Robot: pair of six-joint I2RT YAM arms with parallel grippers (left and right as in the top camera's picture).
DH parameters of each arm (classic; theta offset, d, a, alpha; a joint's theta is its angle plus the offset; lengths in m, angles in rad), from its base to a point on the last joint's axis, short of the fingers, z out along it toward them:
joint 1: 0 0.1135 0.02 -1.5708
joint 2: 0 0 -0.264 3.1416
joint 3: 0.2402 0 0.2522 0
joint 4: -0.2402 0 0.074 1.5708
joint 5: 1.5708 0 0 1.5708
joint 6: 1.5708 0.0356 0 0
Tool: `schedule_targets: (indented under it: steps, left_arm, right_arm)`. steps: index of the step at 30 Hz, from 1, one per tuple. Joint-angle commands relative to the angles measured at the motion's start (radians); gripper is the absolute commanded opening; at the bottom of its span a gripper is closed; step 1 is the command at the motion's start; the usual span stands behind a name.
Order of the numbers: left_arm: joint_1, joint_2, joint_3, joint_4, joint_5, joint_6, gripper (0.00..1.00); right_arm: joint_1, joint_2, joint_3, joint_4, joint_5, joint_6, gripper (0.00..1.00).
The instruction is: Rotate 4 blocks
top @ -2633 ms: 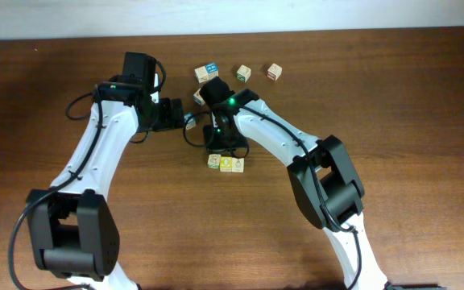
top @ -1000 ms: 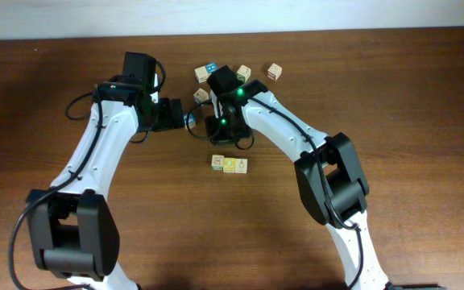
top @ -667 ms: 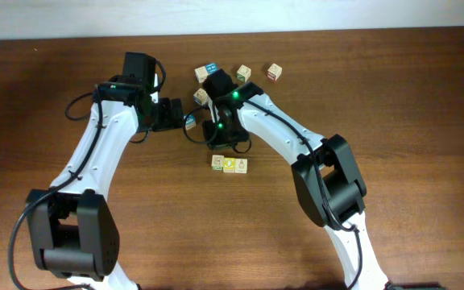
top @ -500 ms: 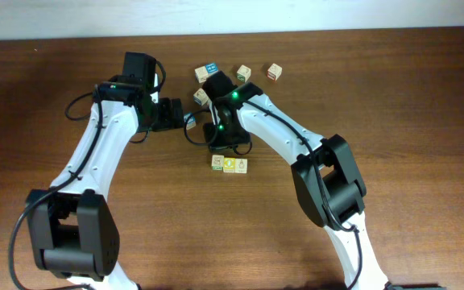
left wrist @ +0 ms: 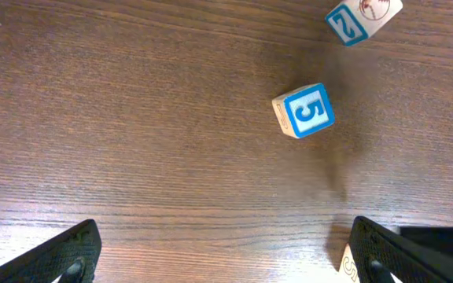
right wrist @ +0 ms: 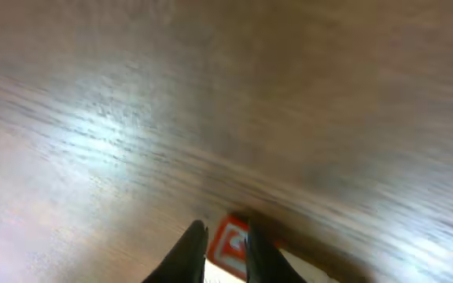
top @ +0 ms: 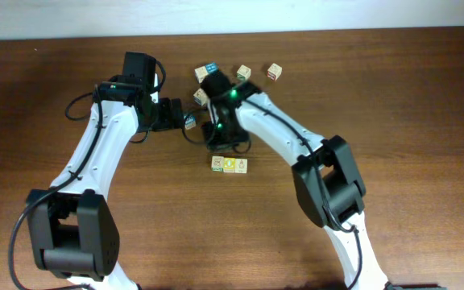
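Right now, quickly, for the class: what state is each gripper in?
Left gripper: open, holding nothing.
Right gripper: jaws nearly together at a red-marked block; whether it grips cannot be told.

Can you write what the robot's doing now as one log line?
left gripper: open, empty | right gripper: fingers close together, over red block | three blocks: in a row
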Motion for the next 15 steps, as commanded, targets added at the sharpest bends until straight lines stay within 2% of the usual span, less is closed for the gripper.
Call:
schedule_targets:
  steps: [1, 2, 3, 5, 9, 13, 15]
  left_arm:
    - [-0.002, 0.013, 0.013, 0.000, 0.004, -0.006, 0.99]
    - [-0.002, 0.013, 0.013, 0.000, 0.004, -0.006, 0.99]
    - [-0.002, 0.013, 0.013, 0.000, 0.004, -0.006, 0.99]
    - [-0.002, 0.013, 0.013, 0.000, 0.004, -0.006, 0.99]
    - [-0.002, 0.013, 0.013, 0.000, 0.004, -0.006, 0.99]
    - [-0.002, 0.013, 0.013, 0.000, 0.004, -0.006, 0.99]
    - [-0.002, 0.013, 0.013, 0.000, 0.004, -0.006, 0.99]
  right_arm:
    - [-0.137, -0.079, 0.206, -0.182, 0.019, -0.042, 0.19]
    - [-0.223, -0.103, 0.266, -0.325, 0.069, -0.053, 0.25]
    - [-0.272, -0.105, 0.271, -0.389, 0.105, -0.062, 0.30]
    - [-0.405, -0.098, 0.223, -0.490, 0.196, -0.079, 0.30]
    - [-0.563, -0.097, 0.000, -0.393, 0.247, -0.113, 0.32]
    - [-0.547, -0.097, -0.230, -0.242, 0.237, -0.135, 0.30]
    - [-0.514, -0.097, -0.269, -0.191, 0.216, -0.180, 0.30]
